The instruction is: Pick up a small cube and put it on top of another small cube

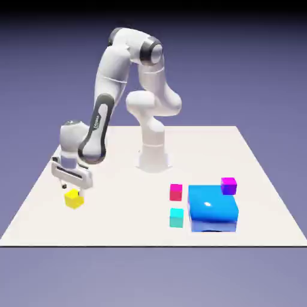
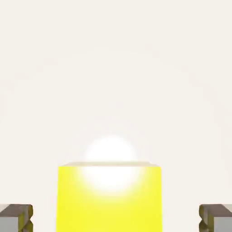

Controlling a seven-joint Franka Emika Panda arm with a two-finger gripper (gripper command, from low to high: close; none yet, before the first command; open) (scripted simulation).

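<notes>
Yellow cube (image 2: 109, 199) sits on bench (image 1: 120, 222) at exterior view's left, well apart from pink cube (image 1: 175, 192). Tool (image 1: 66, 184) is wide, cube centred btwn fingertips (image 2: 16, 217), not touching. We descend straight, keep gaps equal both sides, then close on opp. faces.

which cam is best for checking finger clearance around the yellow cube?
Hand view: the yellow cube sits centered between both fingertips, table visible in each gap. The exterior view shows only the gripper just above the cube, gaps unreadable.

Raised front exterior view; close downward hand view.
</notes>
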